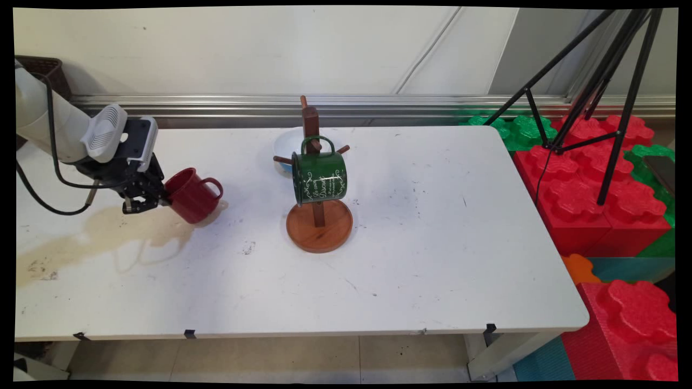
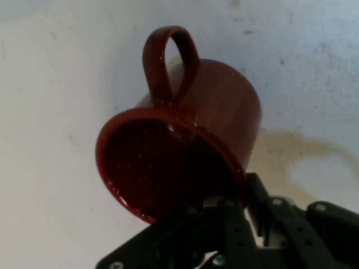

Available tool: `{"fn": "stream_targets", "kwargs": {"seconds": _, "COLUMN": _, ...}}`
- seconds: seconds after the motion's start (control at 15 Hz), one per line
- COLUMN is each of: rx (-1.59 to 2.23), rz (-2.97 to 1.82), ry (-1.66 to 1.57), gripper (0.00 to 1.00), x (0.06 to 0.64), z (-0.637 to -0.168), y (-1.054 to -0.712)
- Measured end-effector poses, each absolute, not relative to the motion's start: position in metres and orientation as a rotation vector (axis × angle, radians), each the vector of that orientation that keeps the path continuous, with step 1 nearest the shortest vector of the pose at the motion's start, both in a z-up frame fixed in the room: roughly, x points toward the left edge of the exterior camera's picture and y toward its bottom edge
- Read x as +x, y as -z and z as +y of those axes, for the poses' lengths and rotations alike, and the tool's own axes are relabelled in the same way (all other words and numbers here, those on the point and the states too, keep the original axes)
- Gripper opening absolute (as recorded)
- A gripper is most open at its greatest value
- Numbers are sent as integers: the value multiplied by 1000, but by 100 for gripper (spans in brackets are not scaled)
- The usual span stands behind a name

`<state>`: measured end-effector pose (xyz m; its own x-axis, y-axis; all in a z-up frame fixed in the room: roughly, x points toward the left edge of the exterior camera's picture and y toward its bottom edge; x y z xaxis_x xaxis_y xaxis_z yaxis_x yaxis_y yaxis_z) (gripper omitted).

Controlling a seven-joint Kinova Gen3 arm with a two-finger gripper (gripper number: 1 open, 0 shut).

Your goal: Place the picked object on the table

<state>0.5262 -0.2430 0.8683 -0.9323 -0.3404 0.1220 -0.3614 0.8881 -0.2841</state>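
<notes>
A white worktop (image 1: 421, 259) fills most of the main view, scuffed, with a pale brown stain on its left part. It carries everything described here.

Near the middle stands one wooden mug stand (image 1: 319, 216): a round base, an upright post and short pegs pointing outward. The pegs are what let a mug hang by its handle, clear of the surface.

One green mug (image 1: 320, 178) with white lettering hangs on the stand, its handle looped over a peg so that it lies on its side with its mouth facing left.

One white bowl (image 1: 285, 146) sits just behind the stand, partly hidden by the post and the green mug.

At the left, the robot's black hand (image 1: 162, 202) pinches the rim of one red mug (image 1: 192, 195), one finger inside the mouth and the other outside the wall, as the hand view shows. Gripped by the rim alone, the red mug (image 2: 185, 129) is tilted, mouth toward the hand and handle upward and away. Its base seems to be on or just above the worktop; I cannot tell which. It is well apart from the stand, above the stain.

Count: two mugs, one stand, one bowl.
</notes>
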Motion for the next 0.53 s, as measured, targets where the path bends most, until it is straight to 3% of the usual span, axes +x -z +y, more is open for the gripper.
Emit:
{"fn": "stream_targets", "kwargs": {"seconds": 0.07, "rx": 556, "rz": -2987, "ry": -465, "gripper": 0, "x": 527, "z": -242, "y": -867}}
{"fn": "stream_targets", "kwargs": {"seconds": 0.13, "rx": 556, "rz": -2986, "ry": -461, "gripper": 100, "x": 527, "z": -242, "y": -866}}
{"fn": "stream_targets", "kwargs": {"seconds": 0.53, "rx": 563, "rz": -2974, "ry": -445, "gripper": 100, "x": 526, "z": -241, "y": -863}}
